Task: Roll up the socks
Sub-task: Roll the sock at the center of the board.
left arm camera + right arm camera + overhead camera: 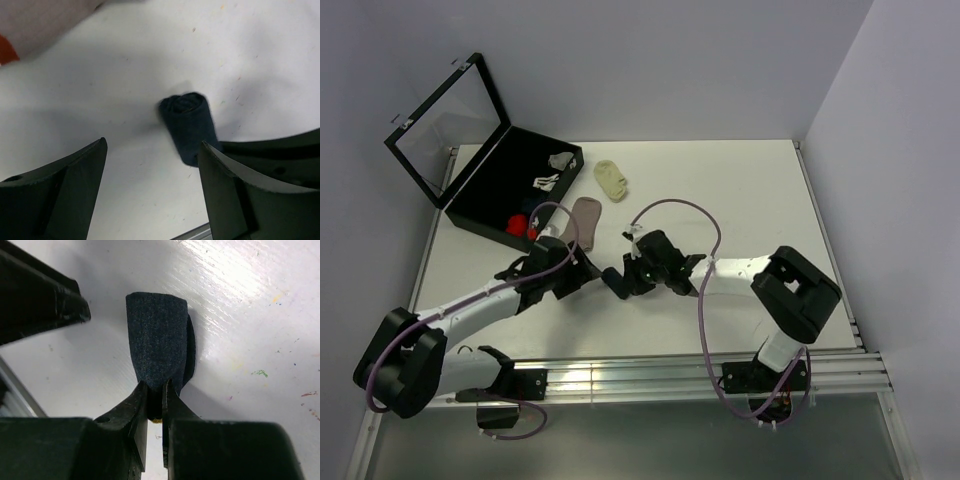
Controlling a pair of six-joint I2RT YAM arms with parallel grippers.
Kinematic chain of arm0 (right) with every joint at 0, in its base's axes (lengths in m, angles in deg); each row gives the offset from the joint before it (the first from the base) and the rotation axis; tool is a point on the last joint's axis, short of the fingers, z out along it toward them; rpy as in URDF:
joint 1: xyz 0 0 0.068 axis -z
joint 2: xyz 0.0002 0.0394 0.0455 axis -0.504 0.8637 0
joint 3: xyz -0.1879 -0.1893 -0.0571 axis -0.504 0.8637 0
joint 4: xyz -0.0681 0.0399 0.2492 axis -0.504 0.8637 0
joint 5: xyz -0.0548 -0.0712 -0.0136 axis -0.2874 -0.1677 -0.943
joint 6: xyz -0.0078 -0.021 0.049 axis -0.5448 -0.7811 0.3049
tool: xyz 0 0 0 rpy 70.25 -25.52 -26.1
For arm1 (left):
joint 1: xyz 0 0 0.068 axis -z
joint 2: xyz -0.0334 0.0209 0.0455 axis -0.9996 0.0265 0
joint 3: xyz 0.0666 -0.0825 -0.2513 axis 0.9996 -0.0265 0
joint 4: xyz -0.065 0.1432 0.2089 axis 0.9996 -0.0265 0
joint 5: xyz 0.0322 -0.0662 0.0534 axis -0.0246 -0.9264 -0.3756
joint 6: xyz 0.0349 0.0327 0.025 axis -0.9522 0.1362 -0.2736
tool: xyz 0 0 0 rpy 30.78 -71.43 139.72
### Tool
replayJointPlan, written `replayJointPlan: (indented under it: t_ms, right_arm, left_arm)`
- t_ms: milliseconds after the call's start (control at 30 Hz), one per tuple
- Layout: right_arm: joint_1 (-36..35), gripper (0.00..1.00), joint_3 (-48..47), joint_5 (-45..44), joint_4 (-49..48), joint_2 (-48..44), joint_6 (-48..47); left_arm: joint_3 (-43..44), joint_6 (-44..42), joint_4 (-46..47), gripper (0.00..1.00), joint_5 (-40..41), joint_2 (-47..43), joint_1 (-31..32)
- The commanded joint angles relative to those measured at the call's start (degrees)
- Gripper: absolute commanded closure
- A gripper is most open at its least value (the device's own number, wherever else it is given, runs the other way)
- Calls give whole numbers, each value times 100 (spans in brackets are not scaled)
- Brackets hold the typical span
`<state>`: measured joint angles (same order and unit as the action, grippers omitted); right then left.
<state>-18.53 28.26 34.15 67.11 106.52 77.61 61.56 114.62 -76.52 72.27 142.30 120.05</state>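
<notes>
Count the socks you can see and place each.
3: a rolled navy sock pinched by the right gripper, a pink sock flat beside the black box, a pale-yellow sock behind it. Red fabric in the box may be another.

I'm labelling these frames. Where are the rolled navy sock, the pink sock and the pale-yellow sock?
navy sock (157,340), right wrist view, middle of the roll.
pink sock (588,213), top view, its middle.
pale-yellow sock (612,179), top view, its middle.
</notes>
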Motion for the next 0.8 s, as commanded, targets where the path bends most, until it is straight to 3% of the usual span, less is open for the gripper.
replayJointPlan:
  t_ms: [0,267,767]
  right_arm:
    - [230,100,142,928,-93,196,434]
    - [713,100,248,2089,-637,670,1180]
    - [1416,100,837,3285,-2343,1452,2790]
  left_arm:
    - [-390,231,1088,22,-322,-208,16]
    - [-786,451,2073,22,-199,1,340]
    - [-628,873,2312,24,-137,1119,719]
